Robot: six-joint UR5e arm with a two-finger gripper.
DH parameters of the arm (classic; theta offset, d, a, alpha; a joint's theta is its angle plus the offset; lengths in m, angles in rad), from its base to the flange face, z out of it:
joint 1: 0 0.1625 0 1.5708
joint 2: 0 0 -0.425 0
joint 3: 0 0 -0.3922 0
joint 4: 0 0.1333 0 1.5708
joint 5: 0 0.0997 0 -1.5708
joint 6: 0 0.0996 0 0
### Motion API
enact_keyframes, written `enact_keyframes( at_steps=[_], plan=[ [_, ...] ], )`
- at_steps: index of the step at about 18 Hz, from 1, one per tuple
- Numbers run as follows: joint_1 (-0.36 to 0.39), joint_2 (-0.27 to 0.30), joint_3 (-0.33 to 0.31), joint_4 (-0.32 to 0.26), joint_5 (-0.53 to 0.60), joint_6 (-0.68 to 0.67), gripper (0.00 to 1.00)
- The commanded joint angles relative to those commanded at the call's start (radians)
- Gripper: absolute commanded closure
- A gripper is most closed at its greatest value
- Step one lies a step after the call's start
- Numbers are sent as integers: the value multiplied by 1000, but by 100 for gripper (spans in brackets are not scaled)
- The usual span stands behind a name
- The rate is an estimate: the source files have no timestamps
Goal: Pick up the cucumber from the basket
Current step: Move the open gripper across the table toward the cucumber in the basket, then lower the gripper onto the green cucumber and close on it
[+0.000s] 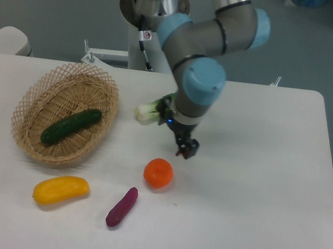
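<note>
The dark green cucumber (71, 126) lies slantwise inside the oval wicker basket (103, 93) at the left of the table. My gripper (177, 130) hangs over the middle of the table, well to the right of the basket and just above the orange. Its black fingers (187, 149) point down, look spread apart and hold nothing. The cucumber is untouched and in full view.
A bok choy (145, 112) lies partly hidden under my wrist. An orange (158, 173) sits below the gripper. A purple sweet potato (122, 206) and a yellow vegetable (61, 189) lie near the front. The robot base (151, 22) stands behind the table.
</note>
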State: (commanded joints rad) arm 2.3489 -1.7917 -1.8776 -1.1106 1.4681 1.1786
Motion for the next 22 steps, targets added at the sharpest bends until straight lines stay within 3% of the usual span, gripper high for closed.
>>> enact_keyframes(
  at_steps=[8,13,18,22],
  plan=[
    [-190,21,-8,9,-2,-266,0],
    [-315,2,-12,21,-2,-365,0],
    [-345,-14,-43,51,0,-395,0],
    [-361,-54,-52,112,3,-422,0]
  ],
)
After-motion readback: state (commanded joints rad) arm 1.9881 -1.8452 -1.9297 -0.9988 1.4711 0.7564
